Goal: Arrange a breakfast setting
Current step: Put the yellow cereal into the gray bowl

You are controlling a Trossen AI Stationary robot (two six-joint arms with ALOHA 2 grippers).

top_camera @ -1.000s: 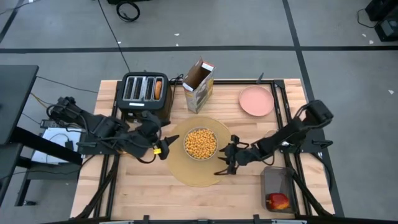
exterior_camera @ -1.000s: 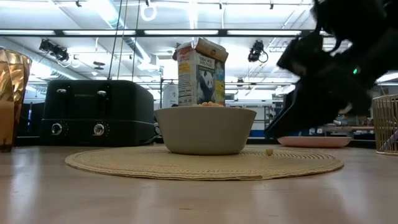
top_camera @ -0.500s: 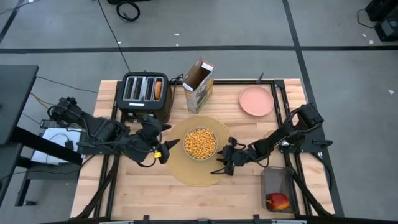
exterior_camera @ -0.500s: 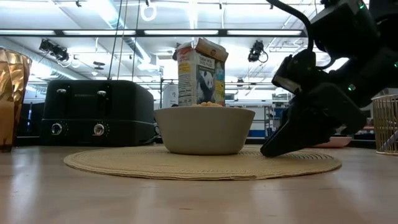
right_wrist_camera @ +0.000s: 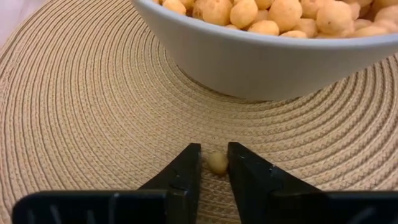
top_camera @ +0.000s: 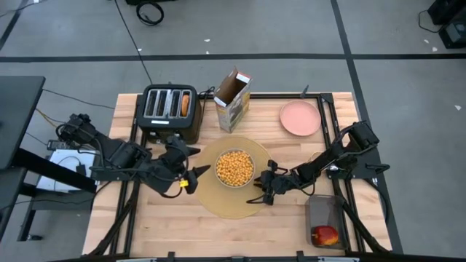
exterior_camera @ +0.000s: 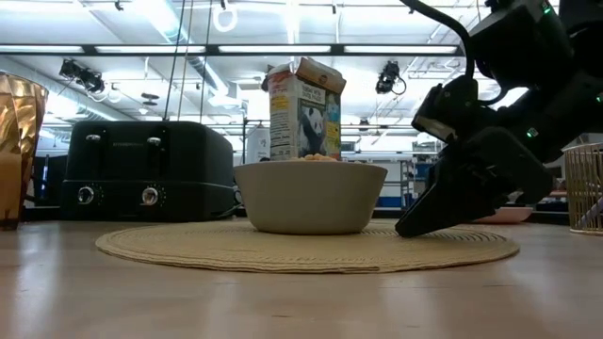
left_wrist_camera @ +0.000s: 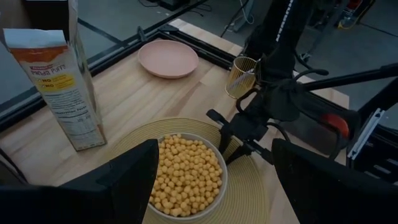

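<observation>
Centrally, on the wooden tabletop (top_camera: 153, 225), the round woven placemat (top_camera: 218, 204) carries the pale bowl (top_camera: 235, 169), which is filled with yellow cereal balls. Right end effector (right_wrist_camera: 213, 163): lowered onto the placemat just beside the bowl, its fingers drawn narrow around a single stray cereal ball (right_wrist_camera: 217, 163) lying on the weave; the ball sits between the fingertips. In the low view the same end effector (exterior_camera: 407, 229) meets the mat to the right of the bowl. Left end effector (top_camera: 195, 172): fingers spread wide, holding nothing, at the placemat's left edge beside the bowl. Behind the bowl stand an open cereal carton (top_camera: 233, 100) and a black toaster (top_camera: 169, 110) with bread (top_camera: 186, 105) in one slot. The pink plate (top_camera: 300, 118) lies at the far right of the tabletop, well apart from the placemat. The apple (top_camera: 325, 235) rests in a dark bin (top_camera: 320, 207) at the near right corner. The amber cup (exterior_camera: 17, 151) stands upright at the left edge of the low view.
</observation>
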